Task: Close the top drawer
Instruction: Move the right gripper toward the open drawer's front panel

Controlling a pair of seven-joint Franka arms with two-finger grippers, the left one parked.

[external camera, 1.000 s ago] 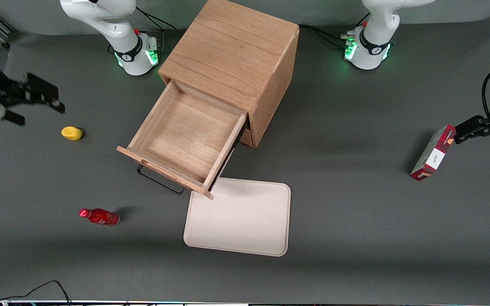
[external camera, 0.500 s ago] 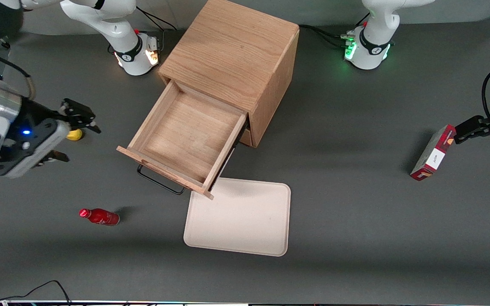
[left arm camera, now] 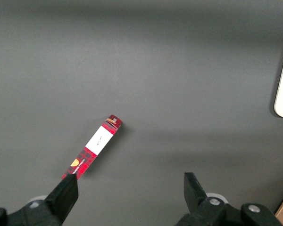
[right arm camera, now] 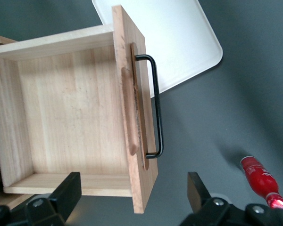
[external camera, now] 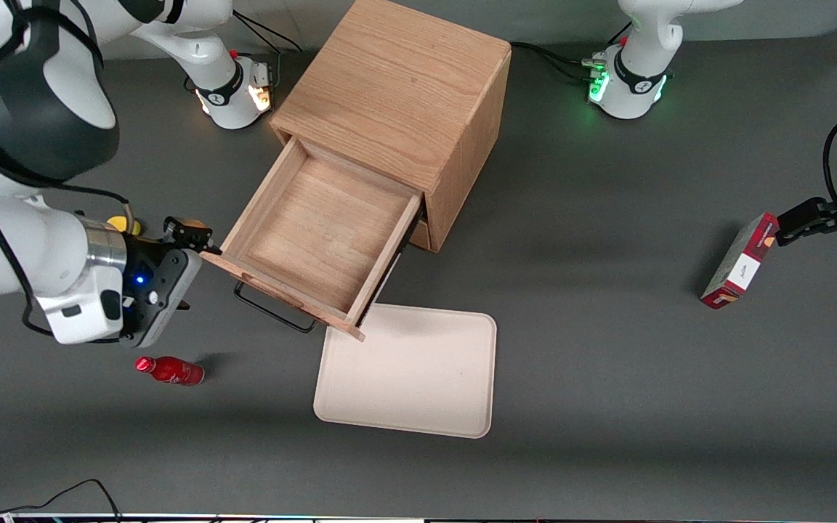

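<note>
The top drawer (external camera: 317, 232) stands pulled far out of the oak cabinet (external camera: 397, 80). It is empty, and its black wire handle (external camera: 273, 314) is on the front panel. My right gripper (external camera: 187, 267) is open. It hovers at the end of the drawer's front panel that lies toward the working arm's end of the table. In the right wrist view the drawer (right arm camera: 75, 108) and its handle (right arm camera: 155, 103) lie ahead of the gripper (right arm camera: 133, 188). The corner of the front panel stands below the spread fingers and touches neither.
A cream tray (external camera: 411, 370) lies on the table just in front of the drawer and also shows in the right wrist view (right arm camera: 174, 37). A red bottle (external camera: 171, 370) lies nearer the camera than my gripper. A yellow object (external camera: 131, 226) is half hidden by the arm. A red box (external camera: 740, 261) stands toward the parked arm's end.
My right arm has swung in from the working arm's end of the table to the drawer's front corner. The drawer has not moved.
</note>
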